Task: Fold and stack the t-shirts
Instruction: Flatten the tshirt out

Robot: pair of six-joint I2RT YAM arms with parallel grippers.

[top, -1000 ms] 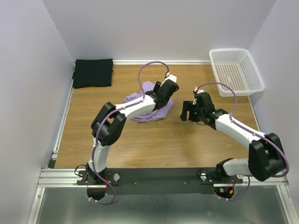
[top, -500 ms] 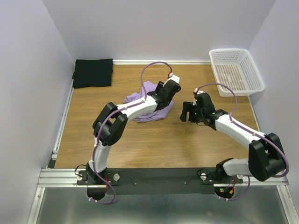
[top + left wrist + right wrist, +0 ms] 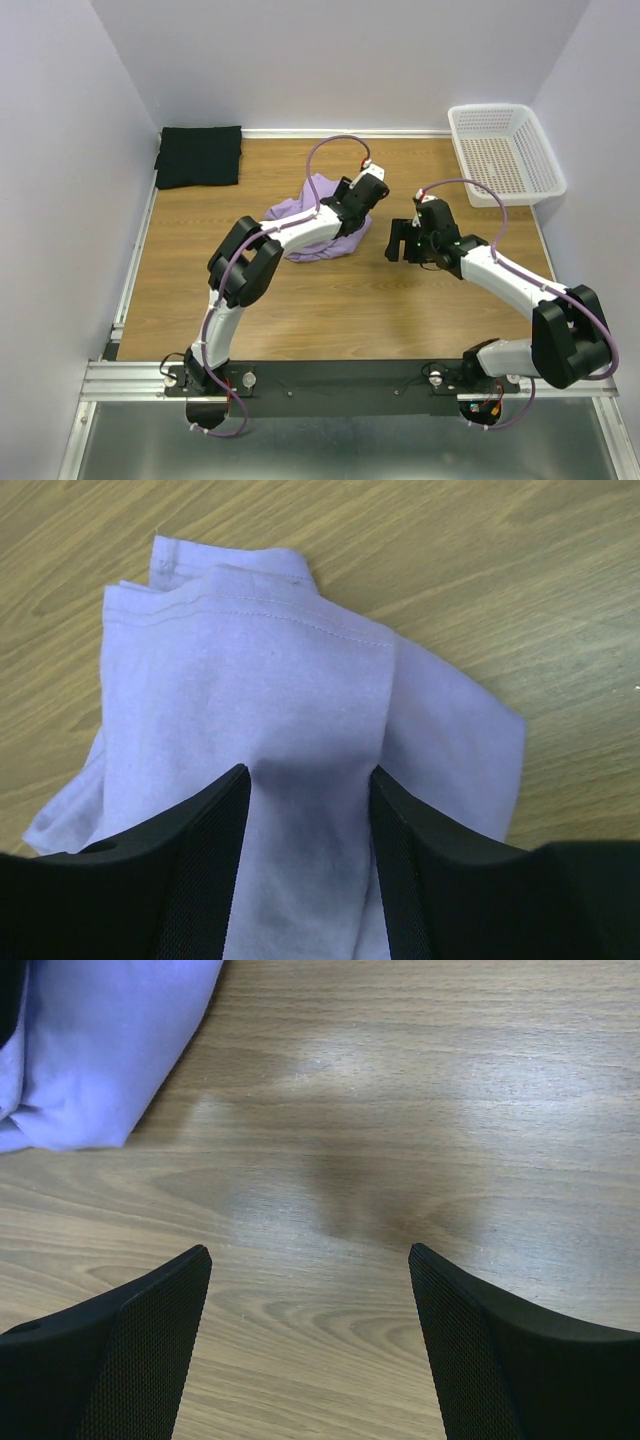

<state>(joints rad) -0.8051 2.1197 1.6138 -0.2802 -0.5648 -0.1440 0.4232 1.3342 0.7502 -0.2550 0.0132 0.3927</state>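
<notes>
Nearest, along the near edge of the table (image 3: 330, 300): a black rail (image 3: 330, 380), then smooth wood-grain laminate in warm brown with a faint sheen.

Just right of the table's middle: right gripper (image 3: 308, 1255), spread wide, gripping nothing, poised over bare board. Black fingers (image 3: 140, 1340) with rounded tips and a fine mesh texture.

At the table's middle: left gripper (image 3: 308, 780), about half open and closing over the lavender t-shirt (image 3: 250, 660), not yet gripping it. Cloth showing between the two fingers and fanning out beyond them.

- Soft, matte cotton knit, crumpled into a loose heap rather than laid flat.
- Double row of stitching along one hem edge, a single seam line on the layer above it, several layers stacked at that corner.
- Cut off at the lower frame of the left wrist view and masked by the finger bodies, so cannot tell how far the cloth goes.
- From above, mostly covered by the white left forearm (image 3: 300, 232), with only rumpled lobes showing on either side of it. Sleeves and collar not to be made out.

At the table's far left corner: black t-shirt (image 3: 199, 155), folded into a flat, neat rectangle. Dull dark fabric, creases too dark to read.

At the table's far right corner: white plastic basket (image 3: 490, 108), rectangular, with a smooth rim and small perforations across the walls and floor.
</notes>
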